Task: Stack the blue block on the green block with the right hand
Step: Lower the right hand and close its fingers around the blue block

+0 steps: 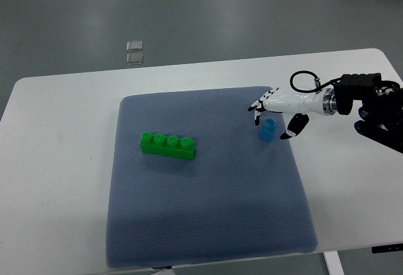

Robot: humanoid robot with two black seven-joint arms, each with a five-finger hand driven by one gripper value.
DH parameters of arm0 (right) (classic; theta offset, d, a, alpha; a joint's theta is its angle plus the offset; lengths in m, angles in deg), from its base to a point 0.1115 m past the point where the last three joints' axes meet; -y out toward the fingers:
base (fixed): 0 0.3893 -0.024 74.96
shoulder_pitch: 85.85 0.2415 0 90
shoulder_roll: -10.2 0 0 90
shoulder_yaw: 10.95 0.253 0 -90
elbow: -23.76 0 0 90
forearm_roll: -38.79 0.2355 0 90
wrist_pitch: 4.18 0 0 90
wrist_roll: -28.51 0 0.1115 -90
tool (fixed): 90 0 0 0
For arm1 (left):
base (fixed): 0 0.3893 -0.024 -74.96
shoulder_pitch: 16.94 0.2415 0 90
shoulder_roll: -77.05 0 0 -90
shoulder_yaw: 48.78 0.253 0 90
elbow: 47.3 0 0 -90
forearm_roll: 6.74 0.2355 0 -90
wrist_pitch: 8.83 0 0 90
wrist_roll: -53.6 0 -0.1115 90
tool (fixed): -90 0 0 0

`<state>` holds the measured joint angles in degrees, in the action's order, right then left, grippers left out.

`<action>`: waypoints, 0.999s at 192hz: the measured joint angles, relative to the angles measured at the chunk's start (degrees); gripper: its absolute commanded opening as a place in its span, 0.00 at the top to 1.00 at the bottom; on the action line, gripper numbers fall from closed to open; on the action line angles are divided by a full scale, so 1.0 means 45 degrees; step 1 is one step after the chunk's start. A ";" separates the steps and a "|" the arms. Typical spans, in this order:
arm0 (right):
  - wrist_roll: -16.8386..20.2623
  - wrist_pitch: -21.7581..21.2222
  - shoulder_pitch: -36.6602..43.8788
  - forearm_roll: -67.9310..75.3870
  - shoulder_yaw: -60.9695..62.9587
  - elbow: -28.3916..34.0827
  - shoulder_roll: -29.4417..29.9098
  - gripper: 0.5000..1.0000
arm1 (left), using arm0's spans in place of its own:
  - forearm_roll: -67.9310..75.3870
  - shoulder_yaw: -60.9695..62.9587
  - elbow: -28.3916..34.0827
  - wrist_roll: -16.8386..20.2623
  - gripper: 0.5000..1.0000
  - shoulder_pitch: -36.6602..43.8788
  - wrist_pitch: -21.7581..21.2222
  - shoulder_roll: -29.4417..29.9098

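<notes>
Right hand (277, 116): white shell, blk fingertips; silver wrist ring, blk forearm (blk cable loop above wrist).

Just one camera here, mounted high on the robot's side and looking steeply down at the white table (56, 162). It sits far enough back to catch the whole blue mat (208, 224) plus grey floor (189, 11) beyond.
</notes>
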<state>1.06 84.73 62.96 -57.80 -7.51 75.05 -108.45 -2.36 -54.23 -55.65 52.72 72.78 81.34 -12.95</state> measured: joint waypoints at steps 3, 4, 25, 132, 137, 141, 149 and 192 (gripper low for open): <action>0.0001 0.0030 0.0000 0.0000 0.0000 -0.0011 0.0000 0.17 | 0.0000 0.0000 0.0000 0.0000 0.00 0.0000 0.0000 0.0000; 0.0002 0.0040 0.0000 0.0000 -0.0001 -0.0014 0.0000 0.17 | 0.0000 0.0000 0.0000 0.0000 0.00 0.0000 0.0000 0.0000; 0.0004 0.0273 -0.0001 0.0000 -0.0007 -0.0047 0.0007 0.17 | 0.0000 0.0000 0.0000 0.0000 0.00 0.0000 0.0000 0.0000; -0.0019 0.0397 -0.0174 0.0000 -0.0040 -0.0052 0.0154 0.20 | 0.0000 0.0000 0.0000 0.0000 0.00 -0.0003 0.0000 0.0000; -0.0017 0.0397 -0.0173 0.0000 -0.0040 -0.0052 0.0155 0.21 | 0.0000 0.0000 0.0000 0.0000 0.00 -0.0003 0.0000 0.0000; -0.0016 0.0397 -0.0171 0.0000 -0.0040 -0.0052 0.0155 0.21 | 0.0000 0.0000 0.0000 0.0000 0.00 -0.0003 0.0000 0.0000; -0.0016 0.0397 -0.0158 0.0000 -0.0040 -0.0052 0.0156 0.25 | 0.0000 0.0000 0.0000 0.0000 0.00 -0.0002 0.0000 0.0000; -0.0028 0.0398 -0.0147 -0.0018 -0.0040 -0.0052 0.0156 0.36 | 0.0003 0.0000 0.0000 0.0000 0.00 0.0001 0.0000 0.0000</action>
<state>0.94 86.52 62.30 -57.88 -7.69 74.82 -107.75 -2.35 -54.23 -55.65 52.72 72.79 81.34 -12.95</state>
